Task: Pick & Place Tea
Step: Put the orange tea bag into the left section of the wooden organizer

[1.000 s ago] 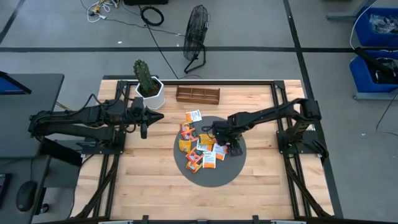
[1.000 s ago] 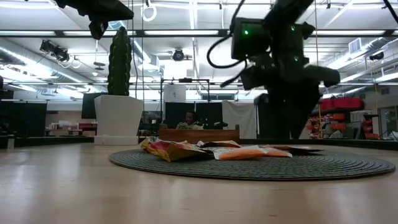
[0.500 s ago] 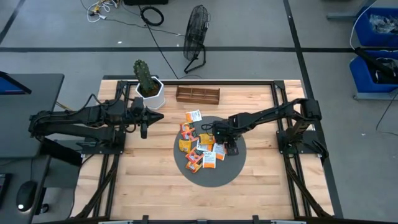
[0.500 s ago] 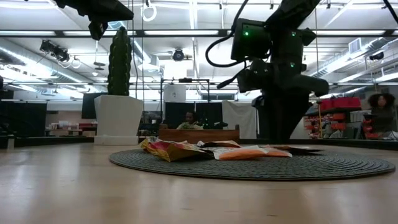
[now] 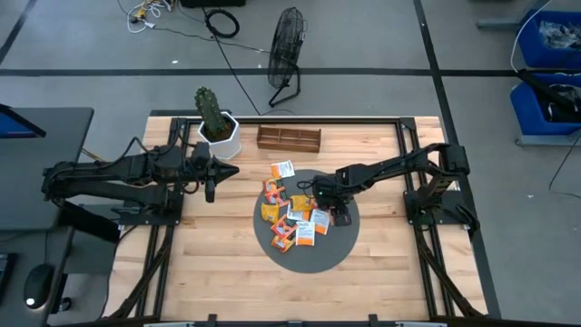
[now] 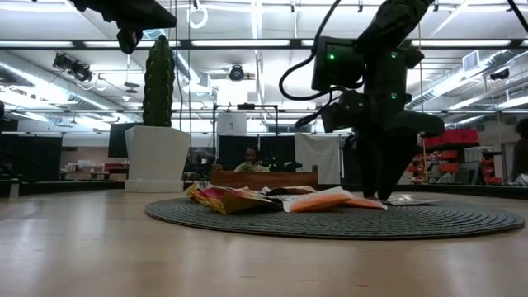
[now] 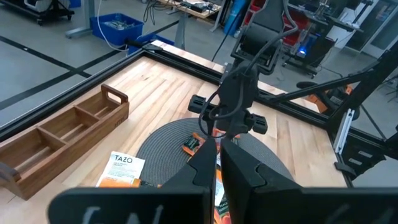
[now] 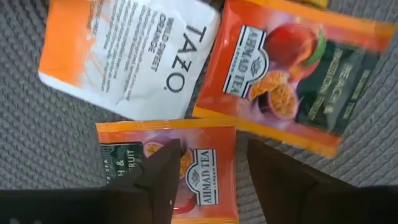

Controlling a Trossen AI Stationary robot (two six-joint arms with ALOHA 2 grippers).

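The right claw [image 5: 320, 205] is down on the grey disc [image 5: 340, 250], its 2 fingers [image 8: 163, 180] standing apart with an orange sachet [image 8: 186, 171] lying flat between them. The tips sit on or just above the paper, and a grip is not visible. In the right wrist view that sachet lies on the disc just beside a white and orange one [image 8: 130, 56] and a larger orange one [image 8: 292, 74].

The tea [image 5: 292, 213] is a loose heap of about a dozen sachets spread over the disc's half nearest the wooden tray [image 5: 289, 139], some overlapping. 1 white sachet [image 5: 283, 169] lies at the disc's edge on the tray side, partly on the bare bench [image 5: 209, 263]. In the low view the heap [image 6: 280, 198] lies flat on the disc, with the right claw [image 6: 381, 194] reaching down to it.

The left claw [image 5: 211, 182] hangs above the bench between the disc and the potted cactus [image 5: 216, 123], well clear of the tea, its fingers [image 7: 202, 168] pressed narrow together with nothing between them.
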